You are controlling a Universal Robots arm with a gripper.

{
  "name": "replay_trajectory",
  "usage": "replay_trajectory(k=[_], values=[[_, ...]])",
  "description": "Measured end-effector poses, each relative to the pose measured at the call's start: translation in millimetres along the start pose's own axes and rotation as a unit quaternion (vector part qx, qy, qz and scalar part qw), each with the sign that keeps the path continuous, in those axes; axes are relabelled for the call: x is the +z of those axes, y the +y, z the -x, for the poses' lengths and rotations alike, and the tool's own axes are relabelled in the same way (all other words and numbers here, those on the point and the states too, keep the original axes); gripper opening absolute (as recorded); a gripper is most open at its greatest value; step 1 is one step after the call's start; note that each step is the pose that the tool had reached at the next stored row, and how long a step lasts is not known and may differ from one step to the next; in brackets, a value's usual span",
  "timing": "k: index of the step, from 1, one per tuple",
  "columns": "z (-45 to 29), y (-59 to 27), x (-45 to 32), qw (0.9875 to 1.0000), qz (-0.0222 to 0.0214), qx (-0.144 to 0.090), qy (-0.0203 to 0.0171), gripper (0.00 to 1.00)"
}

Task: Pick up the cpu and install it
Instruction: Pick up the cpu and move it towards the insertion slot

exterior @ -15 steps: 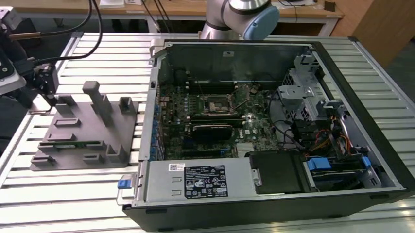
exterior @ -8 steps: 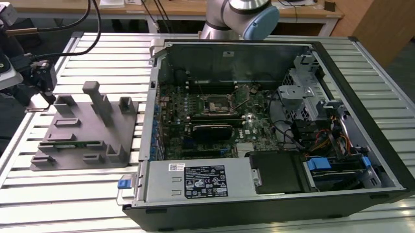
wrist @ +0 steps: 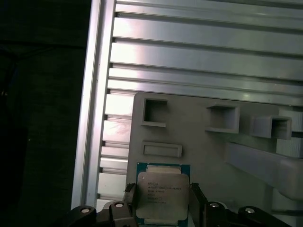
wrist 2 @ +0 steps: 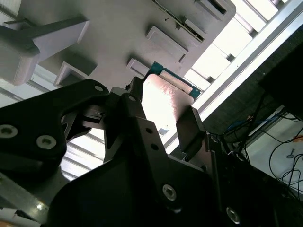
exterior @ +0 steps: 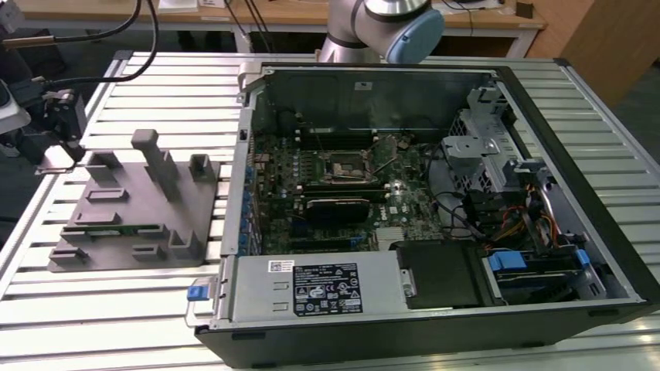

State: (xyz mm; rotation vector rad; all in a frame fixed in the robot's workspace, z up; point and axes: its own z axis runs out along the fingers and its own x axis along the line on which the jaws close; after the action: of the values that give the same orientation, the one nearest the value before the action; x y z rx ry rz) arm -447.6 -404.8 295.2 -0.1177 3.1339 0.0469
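Note:
The cpu, a small square chip with a silvery top and green rim, lies between my gripper's two black fingers, which press on its opposite edges. In the second wrist view the cpu shows bright between the gripper's pads. In the exterior view the gripper hangs at the far-left corner of the grey plastic fixture, with the pale cpu at its tip. The chip hangs in the air, clear of the fixture.
An open computer case lies at the exterior view's right, with the black square socket on its motherboard. The fixture carries upright posts and a green memory stick. The slatted metal table lies beneath. The table's edge runs close by.

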Motion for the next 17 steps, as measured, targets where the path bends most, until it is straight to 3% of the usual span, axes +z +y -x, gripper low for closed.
replay_trajectory(k=[17], values=[[-1.4,1.6,-19.3,1.0,-0.0001,0.0,-0.0017,0.53]])
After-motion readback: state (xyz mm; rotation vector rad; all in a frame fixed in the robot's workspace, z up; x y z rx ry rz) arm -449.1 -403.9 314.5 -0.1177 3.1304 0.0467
